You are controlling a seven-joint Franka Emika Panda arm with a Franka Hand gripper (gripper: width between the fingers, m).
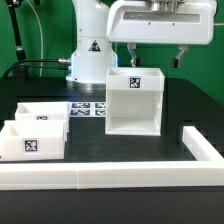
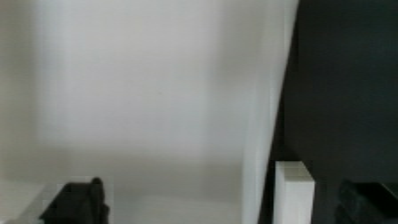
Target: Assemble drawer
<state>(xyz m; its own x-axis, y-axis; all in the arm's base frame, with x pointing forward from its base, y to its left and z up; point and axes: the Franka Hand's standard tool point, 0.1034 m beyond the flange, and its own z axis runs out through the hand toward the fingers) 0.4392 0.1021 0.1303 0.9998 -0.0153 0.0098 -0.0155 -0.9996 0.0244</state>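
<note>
The white box shell [image 1: 135, 100] stands upright in the middle of the black table, open at the top, with a tag on its front wall. Two small white trays [image 1: 35, 135] sit one behind the other at the exterior view's left. My gripper [image 1: 156, 58] is open and empty, just above the shell's rim. One finger is over the shell's inside and the other is beyond its wall on the exterior view's right. In the wrist view the shell's white inside [image 2: 143, 100] fills most of the picture. The wall's top edge [image 2: 294, 192] lies between my dark fingertips [image 2: 75, 203], and my gripper [image 2: 222, 206] is open.
The marker board [image 1: 90, 108] lies flat between the trays and the robot base [image 1: 88, 55]. A long low white border rail [image 1: 110, 176] runs along the front and turns up at the exterior view's right [image 1: 205, 148].
</note>
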